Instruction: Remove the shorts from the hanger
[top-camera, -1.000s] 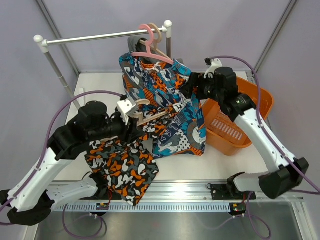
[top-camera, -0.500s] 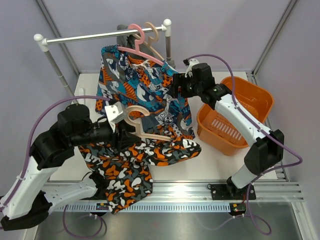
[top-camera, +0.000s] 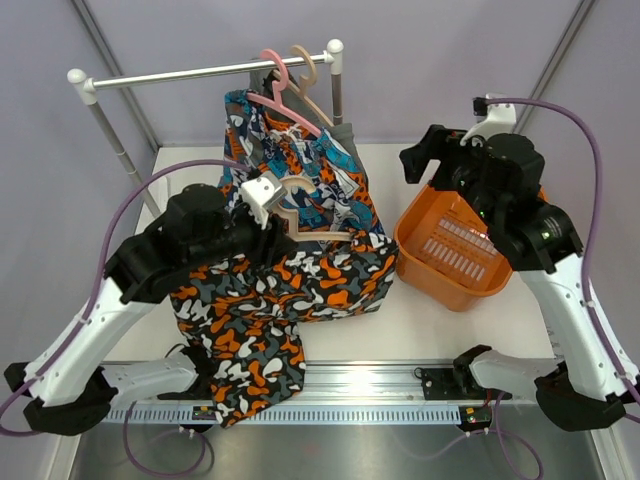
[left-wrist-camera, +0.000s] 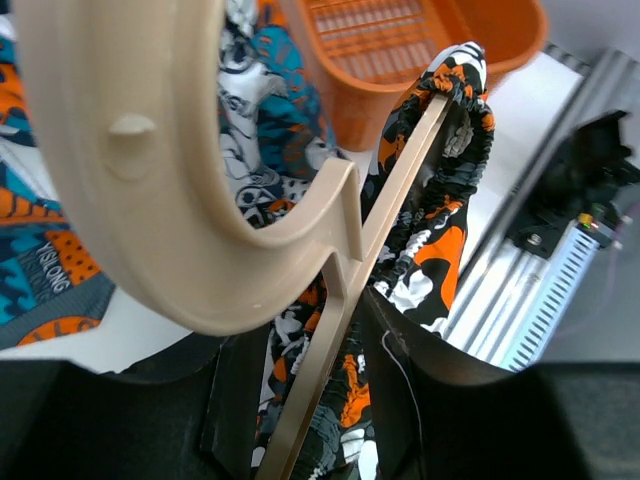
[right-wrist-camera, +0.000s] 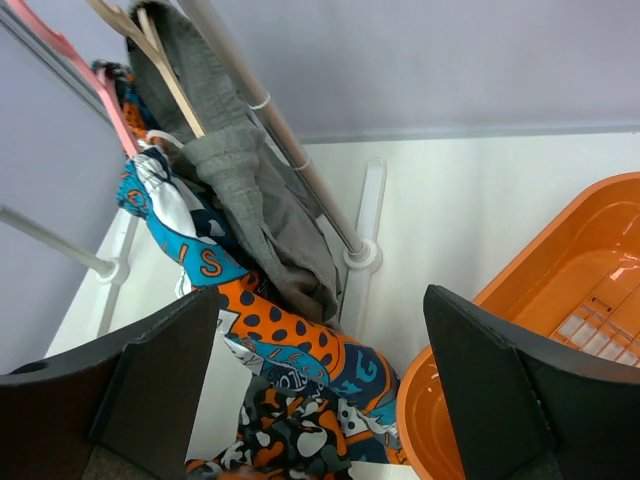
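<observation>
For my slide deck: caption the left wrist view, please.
Left gripper clamps a beige hanger carrying the camouflage shorts by the waistband, orange basket beyond.

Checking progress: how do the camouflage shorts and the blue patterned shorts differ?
The camouflage shorts are on a beige hanger that the left gripper holds off the rail; the blue patterned shorts are on a pink hanger hooked on it. Both are on hangers, not yet removed.
</observation>
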